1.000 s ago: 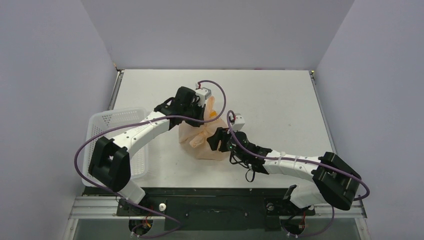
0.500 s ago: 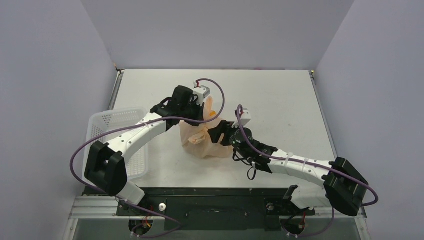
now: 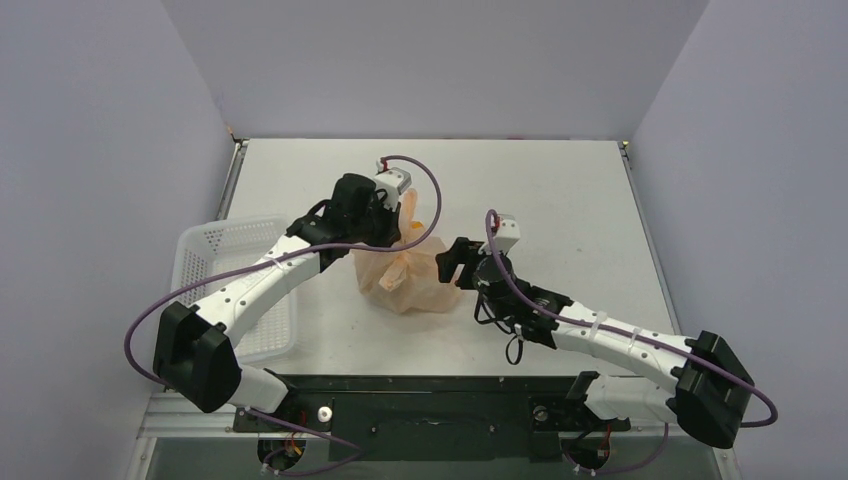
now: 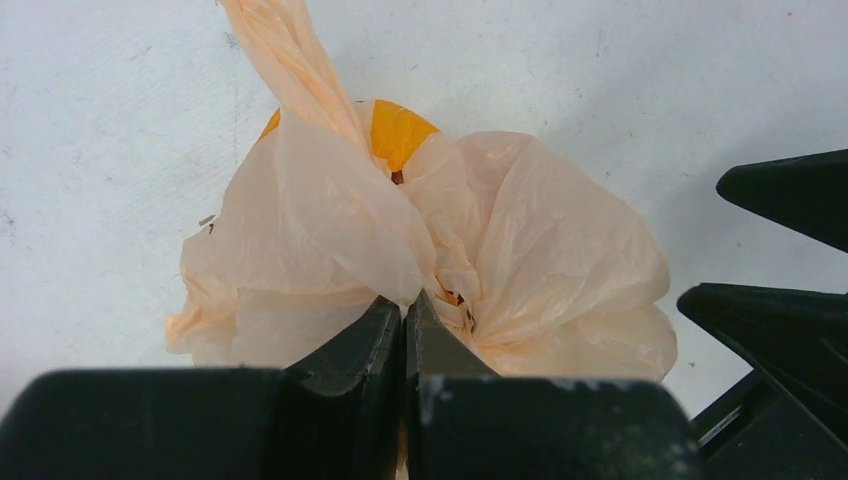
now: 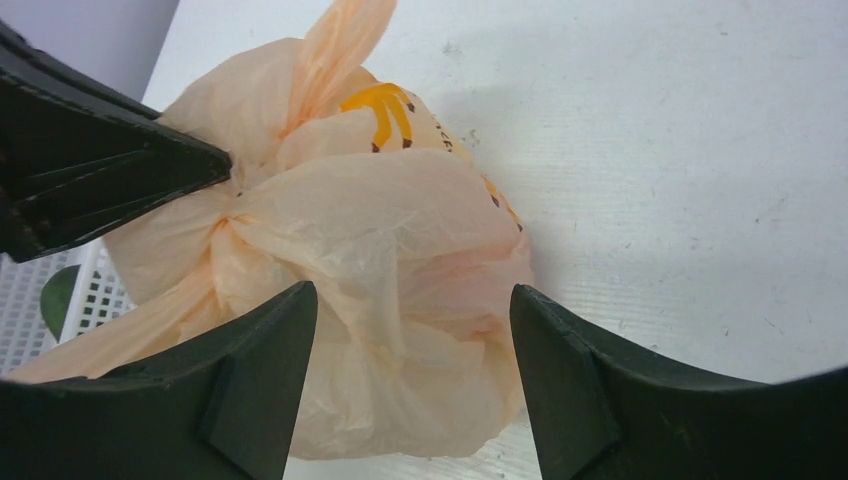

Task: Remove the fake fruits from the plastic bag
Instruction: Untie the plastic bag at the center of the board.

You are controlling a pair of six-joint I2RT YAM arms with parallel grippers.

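Note:
The peach-orange plastic bag (image 3: 412, 280) sits bunched and closed on the table's middle. My left gripper (image 3: 392, 238) is at its far left top, shut on a fold of the bag (image 4: 540, 230) near the knotted handles, fingertips together in the left wrist view (image 4: 405, 305). My right gripper (image 3: 452, 264) is open at the bag's right side, jaws wide apart on either side of the bag's near end (image 5: 390, 220) without touching it. The gripper's own view (image 5: 410, 300) shows the same. The fake fruits are hidden inside the bag.
A white mesh basket (image 3: 215, 240) stands at the left table edge, under the left arm; its corner shows in the right wrist view (image 5: 30, 300) with something green inside. Bare white table (image 3: 560, 200) lies behind and right of the bag.
My right gripper has drawn back from the bag to its right side. My left gripper has risen slightly, still pinching the bag, which has stretched a little.

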